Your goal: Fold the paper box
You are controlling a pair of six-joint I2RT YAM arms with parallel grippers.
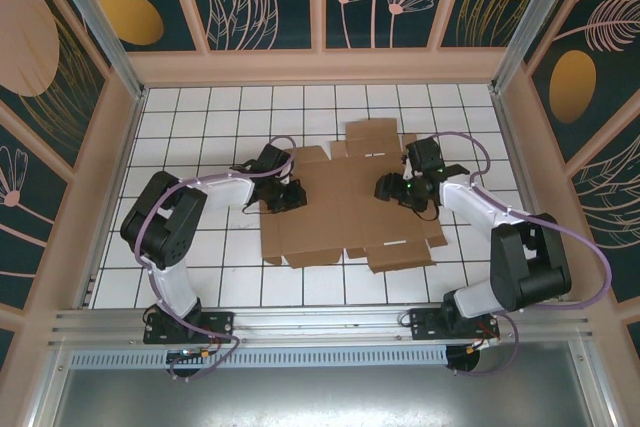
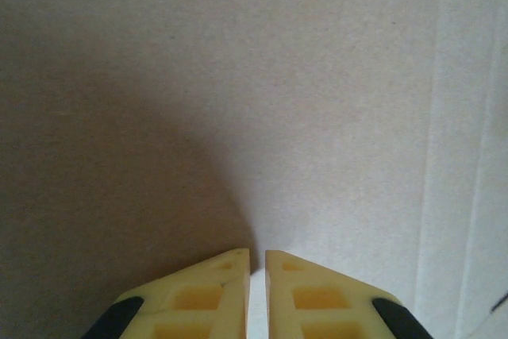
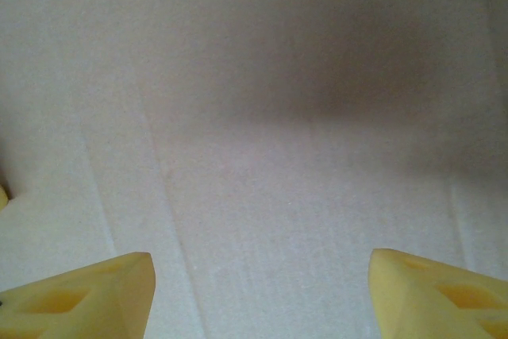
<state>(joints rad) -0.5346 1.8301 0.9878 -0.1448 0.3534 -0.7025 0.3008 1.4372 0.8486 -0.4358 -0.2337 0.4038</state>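
Observation:
The paper box (image 1: 340,215) lies on the white tiled table as a flat brown die-cut sheet with flaps, creases and slots. My left gripper (image 1: 292,195) rests over the sheet's left part. In the left wrist view its cream fingers (image 2: 257,252) stand almost together with only a thin slit between them, nothing in it, and cardboard (image 2: 278,77) close in front. My right gripper (image 1: 386,187) hovers over the sheet's right part. In the right wrist view it (image 3: 260,254) is open wide, with bare cardboard (image 3: 262,117) and a faint crease between the fingertips.
White tiled tabletop (image 1: 200,127) surrounds the sheet, bounded by a beige frame (image 1: 320,67) and patterned wall panels. A metal rail (image 1: 320,322) runs along the near edge at the arm bases. Purple cables loop off both arms.

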